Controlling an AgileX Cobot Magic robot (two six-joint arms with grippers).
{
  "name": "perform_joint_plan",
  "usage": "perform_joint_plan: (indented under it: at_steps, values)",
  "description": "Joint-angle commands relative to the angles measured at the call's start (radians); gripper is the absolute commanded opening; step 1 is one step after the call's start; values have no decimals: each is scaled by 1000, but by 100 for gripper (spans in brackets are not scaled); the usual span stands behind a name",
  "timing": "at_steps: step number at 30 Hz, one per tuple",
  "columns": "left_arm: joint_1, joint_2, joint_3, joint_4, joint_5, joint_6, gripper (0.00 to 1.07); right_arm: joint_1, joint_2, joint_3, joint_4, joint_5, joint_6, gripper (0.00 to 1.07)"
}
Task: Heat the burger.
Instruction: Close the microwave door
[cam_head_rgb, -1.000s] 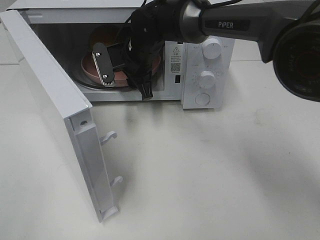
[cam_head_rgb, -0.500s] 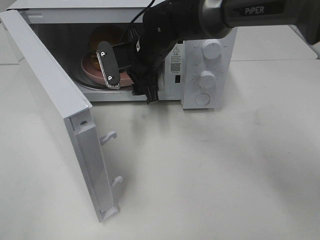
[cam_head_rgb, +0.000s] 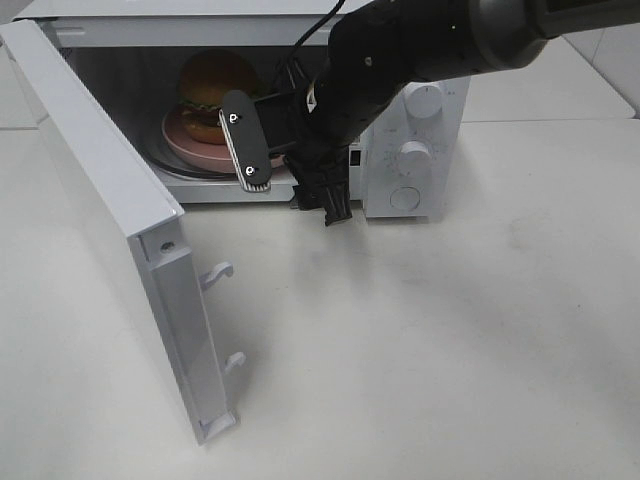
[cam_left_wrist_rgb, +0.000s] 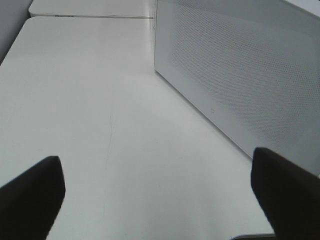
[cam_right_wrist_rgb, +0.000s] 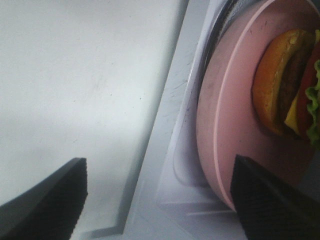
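- The microwave stands at the far edge of the table, with its door swung wide toward the table's left edge.
- Inside it, a glass tray carries 1 pink plate.
- The burger sits upright on that plate, a little toward the plate's rear edge, with bun, lettuce, cheese and patty all stacked.
- 2 knobs and 1 round button sit on the microwave's right front panel.
- The right arm comes in from the table's far right corner, crosses in front of the panel and bends down to the microwave's opening.
- The right claw hangs at the front edge of the opening, just beside the plate's front rim; its fingers are spread wide and hold nothing. I cannot tell whether 1 finger brushes the rim.
- The left claw hovers over bare table beside a white dotted panel, its fingers wide apart and empty.
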Motion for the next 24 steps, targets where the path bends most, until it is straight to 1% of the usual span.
perform_joint_plan:
  at_steps: [1, 3, 4, 5, 6, 7, 9, 10, 12, 14, 15, 16, 18, 19, 21, 22, 23, 24]
  values:
    - [1, -16, 3, 0, -14, -1, 93, 4, -80, 78, 1, -7, 30, 76]
    - [1, -16, 3, 0, -14, -1, 93, 4, -93, 91, 0, -7, 37, 76]
    - [1, -16, 3, 0, -14, -1, 93, 4, -126, 122, -1, -7, 50, 76]
    - [1, -16, 3, 0, -14, -1, 93, 4, -126, 122, -1, -7, 50, 76]
    - [1, -16, 3, 0, -14, -1, 93, 4, -160, 156, -1, -7, 58, 76]
    - [1, -16, 3, 0, -14, -1, 93, 4, -160, 156, -1, -7, 58, 76]
    - [1, -16, 3, 0, -14, -1, 93, 4, -204, 202, -1, -6, 73, 76]
    - [1, -16, 3, 0, -14, -1, 93, 4, -204, 202, -1, -6, 73, 76]
    - [1, -16, 3, 0, -14, -1, 93, 4, -257, 250, -1, -6, 104, 76]
    - [1, -16, 3, 0, -14, -1, 93, 4, -276, 268, -1, -6, 114, 76]
    - [1, -16, 3, 0, -14, -1, 93, 4, -309, 304, -1, -4, 140, 76]
    - [1, -16, 3, 0, -14, -1, 93, 4, -309, 304, -1, -4, 140, 76]
    - [1, -16, 3, 0, -14, -1, 93, 4, -362, 355, -1, -2, 185, 76]
    - [1, -16, 3, 0, -14, -1, 93, 4, -362, 355, -1, -2, 185, 76]
    - [1, -16, 3, 0, -14, -1, 93, 4, -419, 402, -1, 1, 228, 76]
    - [1, -16, 3, 0, -14, -1, 93, 4, -419, 402, -1, 1, 228, 76]
    - [1, -16, 3, 0, -14, -1, 93, 4, -460, 437, -1, 3, 267, 76]
    - [1, -16, 3, 0, -14, -1, 93, 4, -460, 437, -1, 3, 267, 76]
